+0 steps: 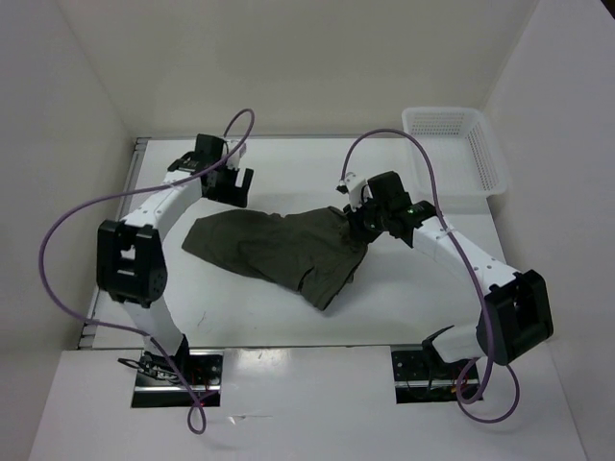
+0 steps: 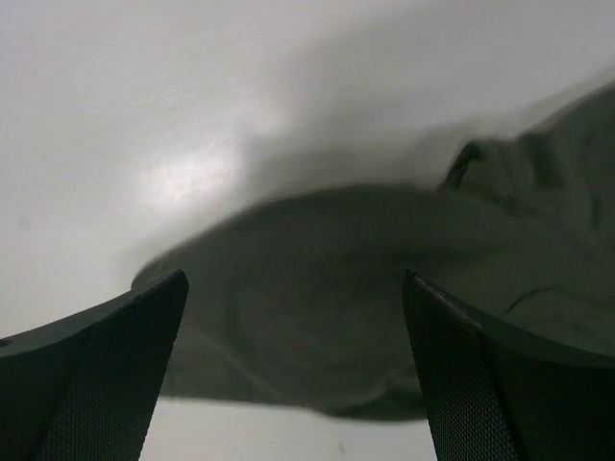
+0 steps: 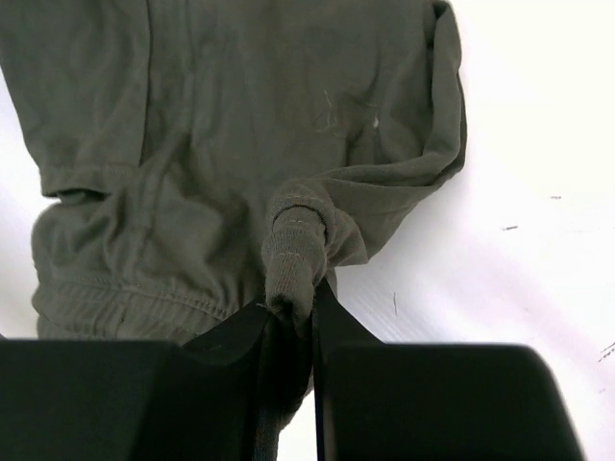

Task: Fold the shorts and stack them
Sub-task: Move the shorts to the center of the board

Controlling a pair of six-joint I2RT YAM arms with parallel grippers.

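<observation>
On the table [image 1: 252, 322], centre: inventory of this moment.

1. Shorts [image 1: 274, 245]. One pair, dark olive cloth, wrinkled. Lying spread across the middle of the table, between the two arms. One corner trails toward the near edge. No tidy fold shows yet.

2. Right gripper [image 3: 298, 322]. Fingers together, clamped on a rolled bit of the shorts' edge at their right end. Hem or waistband: cannot tell. The gathered waistband runs just beside the pinch in the right wrist view. The rest of the cloth lies flat beyond it.

3. Left gripper [image 2: 293, 298]. Fingers wide apart, nothing between them. It hangs above the shorts' left end, near the far edge of the cloth. The left wrist view is blurred, but the fingers are clear of the cloth.

4. Basket [image 1: 495, 163]. White mesh, far right corner, well apart from the shorts and both grippers.

Step in hand, as judged: taking hold for the first fold. One end is gripped, the other not, and the task looks barely begun.

Next move, as judged: the left gripper should come down on the left edge and close on it. A hold matching the right one would let both arms raise the cloth evenly and lay one half over the other. A one-sided pull would likely drag or bunch the soft cloth.
</observation>
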